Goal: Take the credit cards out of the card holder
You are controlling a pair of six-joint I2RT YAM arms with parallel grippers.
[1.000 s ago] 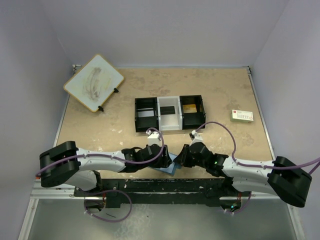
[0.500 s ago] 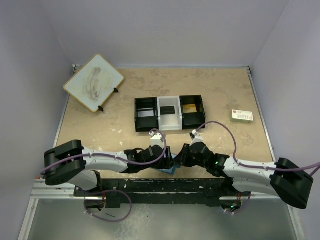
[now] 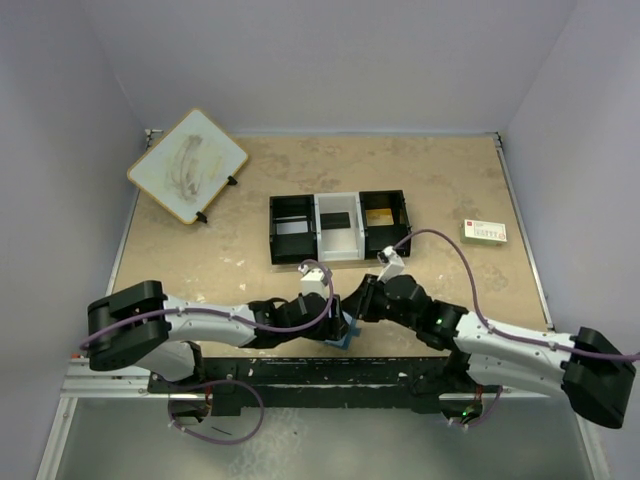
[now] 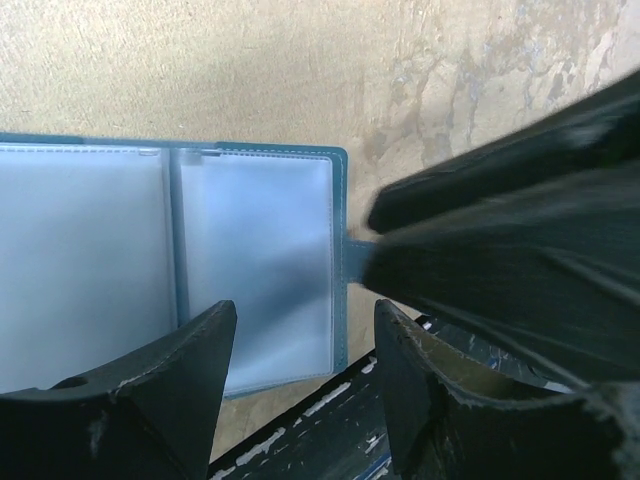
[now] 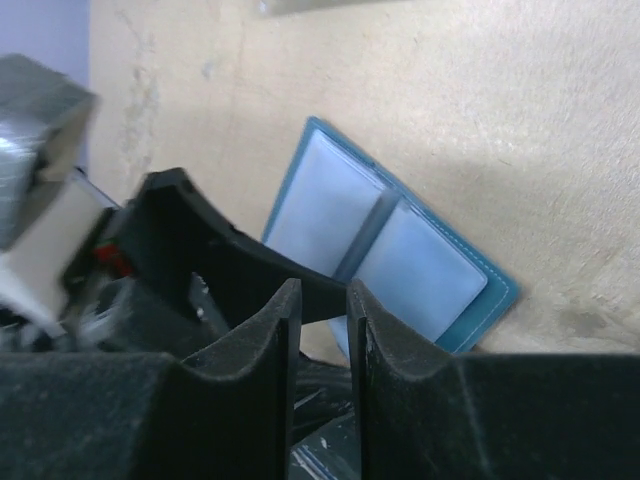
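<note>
Card holder (image 4: 250,260) lies open; tray (image 3: 340,259) holds black piece (image 3: 335,219) and gold piece (image 3: 380,216).

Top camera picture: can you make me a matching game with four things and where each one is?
Things:
1. card holder
2. tray
3. small printed card
4. board

Places:
A. far left corner
B. right side, on its own
C. near edge, blue, lying open
D. middle, with three compartments

Pairs: 1-C, 2-D, 3-B, 4-A
</note>
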